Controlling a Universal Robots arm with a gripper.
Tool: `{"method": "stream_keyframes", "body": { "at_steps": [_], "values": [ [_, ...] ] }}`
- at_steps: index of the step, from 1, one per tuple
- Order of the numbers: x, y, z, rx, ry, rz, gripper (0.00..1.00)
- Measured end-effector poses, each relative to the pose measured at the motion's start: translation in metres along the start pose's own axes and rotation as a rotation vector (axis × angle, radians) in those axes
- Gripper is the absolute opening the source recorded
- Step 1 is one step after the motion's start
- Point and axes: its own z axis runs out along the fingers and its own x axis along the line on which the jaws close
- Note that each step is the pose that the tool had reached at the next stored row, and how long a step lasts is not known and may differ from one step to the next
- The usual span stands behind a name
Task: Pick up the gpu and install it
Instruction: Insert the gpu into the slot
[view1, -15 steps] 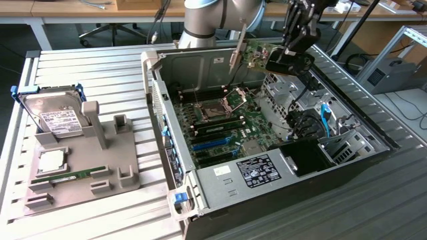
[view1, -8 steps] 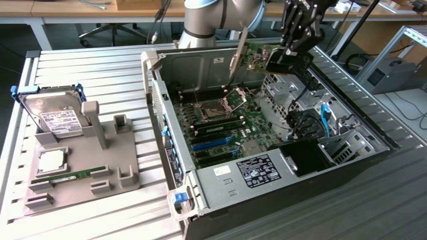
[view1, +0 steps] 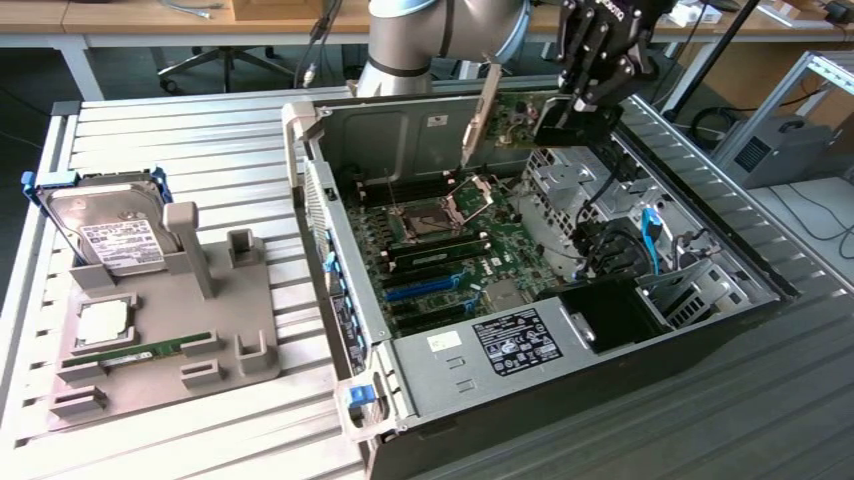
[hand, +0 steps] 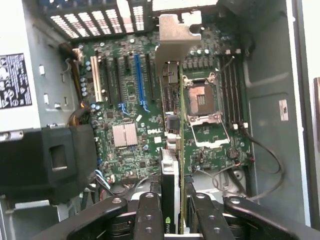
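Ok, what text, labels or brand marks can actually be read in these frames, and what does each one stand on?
"DELL": printed on the motherboard, wrist view.
White label on the power supply: too small to read.
White label on the hard drive: too small to read.
Small green mark on the edge of the gpu: not legible.

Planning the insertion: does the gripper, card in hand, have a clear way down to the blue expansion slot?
Probably yes: the gripper holds the gpu above the open case, and nothing covers the blue slot.
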Motion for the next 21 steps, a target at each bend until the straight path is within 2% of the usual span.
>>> {"method": "stream_keyframes", "body": {
  "at_steps": [6,13,15,18,21],
  "values": [
    [-0.0001,0.0000,0.0000,-0.0022,0.0028,-0.089,0.27],
    [-0.0001,0.0000,0.0000,-0.0024,0.0031,-0.097,0.27],
    [0.0000,0.0004,0.0001,0.0008,0.0028,-0.098,0.27],
    [0.0001,0.0022,0.0008,0.0109,0.0015,-0.102,0.27],
    [0.0004,0.0041,0.0025,0.0141,0.0016,-0.103,0.27]
  ]
}}
